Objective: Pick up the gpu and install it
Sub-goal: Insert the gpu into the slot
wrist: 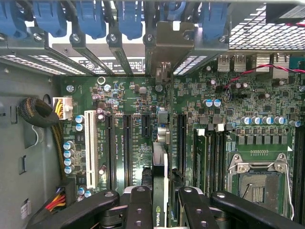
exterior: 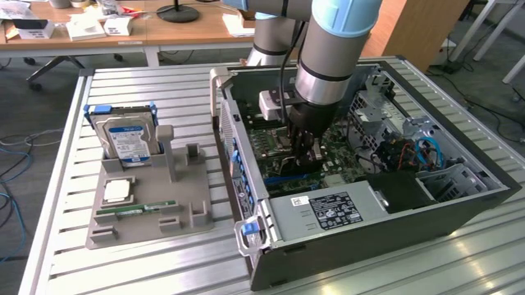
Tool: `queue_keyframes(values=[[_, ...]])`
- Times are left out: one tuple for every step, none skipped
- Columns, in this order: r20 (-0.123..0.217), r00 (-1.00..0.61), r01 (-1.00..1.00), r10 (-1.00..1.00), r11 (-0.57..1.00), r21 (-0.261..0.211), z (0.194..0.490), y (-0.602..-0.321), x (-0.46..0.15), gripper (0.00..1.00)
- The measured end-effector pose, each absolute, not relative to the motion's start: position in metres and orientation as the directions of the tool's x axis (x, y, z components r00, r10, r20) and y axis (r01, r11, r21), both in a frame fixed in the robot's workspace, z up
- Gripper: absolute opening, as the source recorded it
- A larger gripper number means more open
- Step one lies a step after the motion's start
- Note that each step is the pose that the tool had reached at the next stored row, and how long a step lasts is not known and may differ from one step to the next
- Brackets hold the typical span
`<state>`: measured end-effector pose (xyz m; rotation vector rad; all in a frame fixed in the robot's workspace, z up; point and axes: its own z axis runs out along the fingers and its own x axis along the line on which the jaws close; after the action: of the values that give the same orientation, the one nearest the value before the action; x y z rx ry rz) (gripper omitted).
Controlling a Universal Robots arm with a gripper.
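The gripper (wrist: 162,200) is clamped on the gpu (wrist: 160,167) (seen edge-on), holding it upright inside the computer case (exterior: 353,239), low over the motherboard (wrist: 128,95); whether they touch is unclear.

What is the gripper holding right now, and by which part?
The gripper holds the gpu. It is clamped across the card's two flat faces near the edge farthest from the motherboard, with the card standing edge-on to the board.
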<state>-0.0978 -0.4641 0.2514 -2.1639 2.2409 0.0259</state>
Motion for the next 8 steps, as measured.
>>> queue_keyframes(values=[[-0.031,-0.035,-0.999,-0.999,0.035,-0.006,0.2514,-0.4641,-0.0978,0.26],[-0.03,-0.035,-0.999,-0.999,0.035,-0.006,0.2514,-0.4641,-0.0978,0.26],[-0.03,-0.035,-0.999,-0.999,0.035,-0.006,0.2514,-0.4641,-0.0978,0.26],[-0.031,-0.035,-0.999,-0.999,0.035,-0.006,0.2515,-0.4641,-0.0978,0.26],[-0.031,-0.035,-0.999,-0.999,0.035,-0.006,0.2517,-0.4641,-0.0978,0.26],[-0.031,-0.035,-0.999,-0.999,0.035,-0.007,0.2519,-0.464,-0.0978,0.26],[-0.031,-0.035,-0.999,-0.999,0.035,-0.007,0.2522,-0.464,-0.0977,0.26],[-0.031,-0.035,-0.999,-0.999,0.035,-0.007,0.2523,-0.464,-0.0978,0.26]])
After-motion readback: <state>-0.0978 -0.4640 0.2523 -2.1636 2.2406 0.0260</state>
